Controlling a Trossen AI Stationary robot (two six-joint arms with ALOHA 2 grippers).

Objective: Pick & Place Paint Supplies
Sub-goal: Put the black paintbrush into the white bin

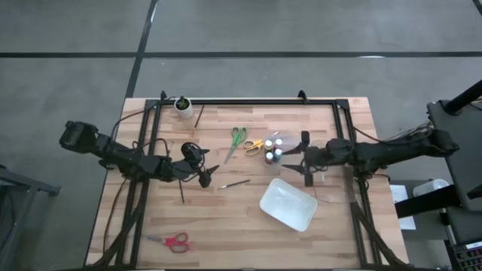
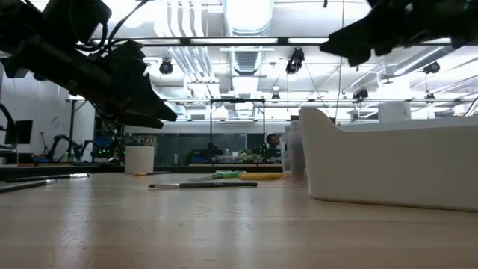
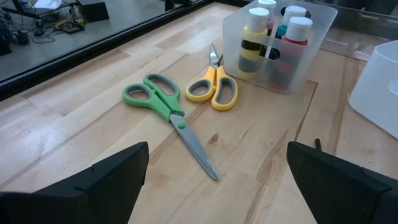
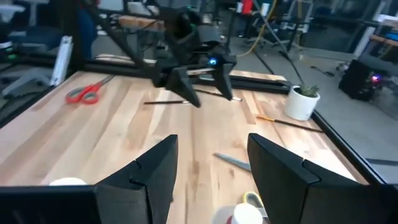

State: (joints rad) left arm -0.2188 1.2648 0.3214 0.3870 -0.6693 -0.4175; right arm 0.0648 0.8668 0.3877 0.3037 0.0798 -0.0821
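Going left to right across the table. Near-left edge: we see the red-handled scissors (image 1: 175,241) lying flat, alone, well apart from everything else. Left gripper (image 1: 207,175) hovers above the wood left of centre, jaws spread wide, nothing between them; its wrist view faces the scissors ahead. A dark brush (image 1: 181,192) lies just near of it, another brush (image 1: 234,183) just to its right. Far-left, the small white cup (image 1: 183,105) stands by the table rim with a thin brush (image 1: 198,115) beside it.

Centre: green-handled scissors (image 3: 163,107) and yellow-handled scissors (image 3: 214,90) lie flat, handles just beside each other, close to the clear bin (image 3: 298,65). The bin holds the paint bottles (image 3: 255,32), upright, pale caps up.

Right of centre: right gripper (image 1: 304,156) hangs just right of the bin, jaws partly parted, empty as far as we can see. White tray (image 1: 288,204) sits near-right, looks empty from above.

Our read on progress: bottles look sorted into the bin. Three scissors and at least three brushes not yet picked up. Mostly undone. Which container they belong in, we cannot tell.
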